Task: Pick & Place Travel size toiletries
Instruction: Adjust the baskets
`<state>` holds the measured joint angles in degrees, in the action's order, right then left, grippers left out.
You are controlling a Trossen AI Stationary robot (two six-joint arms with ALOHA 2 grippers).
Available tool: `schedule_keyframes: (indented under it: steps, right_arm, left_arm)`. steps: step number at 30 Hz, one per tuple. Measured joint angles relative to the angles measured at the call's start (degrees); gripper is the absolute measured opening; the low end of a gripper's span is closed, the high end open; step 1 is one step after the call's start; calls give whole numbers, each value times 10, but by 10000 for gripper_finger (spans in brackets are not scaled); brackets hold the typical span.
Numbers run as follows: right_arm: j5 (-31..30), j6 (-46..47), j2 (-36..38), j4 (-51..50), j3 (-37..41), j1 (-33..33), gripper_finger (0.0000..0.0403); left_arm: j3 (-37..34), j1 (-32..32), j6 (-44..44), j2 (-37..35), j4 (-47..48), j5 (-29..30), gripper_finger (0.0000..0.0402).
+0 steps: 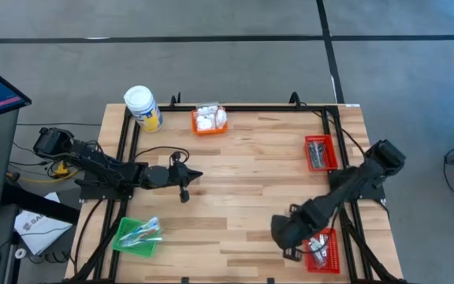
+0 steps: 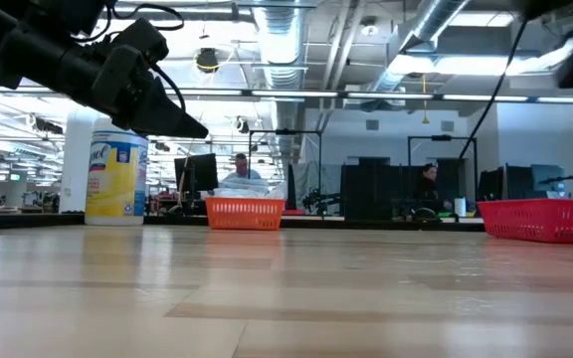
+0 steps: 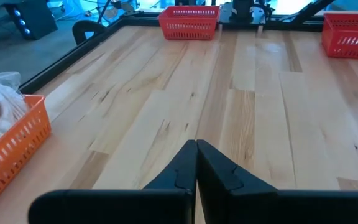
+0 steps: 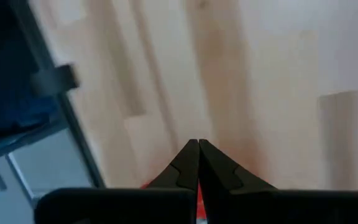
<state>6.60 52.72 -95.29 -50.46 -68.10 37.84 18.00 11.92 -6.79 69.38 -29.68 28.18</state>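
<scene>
Toiletries [image 1: 210, 119] sit in baskets; left claw [image 1: 199, 174] and right claw [image 1: 277, 229] closed, empty, above table [image 1: 243, 197].

Colours I see: desk [image 1: 235, 197] pale striped wood, black-framed; baskets orange [image 1: 209, 121], red [image 1: 319, 152], red [image 1: 324, 251], green [image 1: 138, 237]; jar [image 1: 143, 108] white lid, yellow label; packets [image 1: 208, 117] white; both arms dark.

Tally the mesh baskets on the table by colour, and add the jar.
Red baskets: 2 — one at the right edge, one at the near right corner
Orange basket: 1
Green basket: 1
White-lidded jar: 1
Total: 5
</scene>
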Motion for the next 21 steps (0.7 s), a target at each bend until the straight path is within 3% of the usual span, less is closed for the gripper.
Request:
schedule_keyframes:
  steps: [10,21]
  right_arm:
    - [109,13,-66,13,0,57,0]
    - [158,14,-71,8,0,58,0]
  left_arm:
    - [0,0,-10,0,0,0,0]
    - [0,0,-10,0,3,0,0]
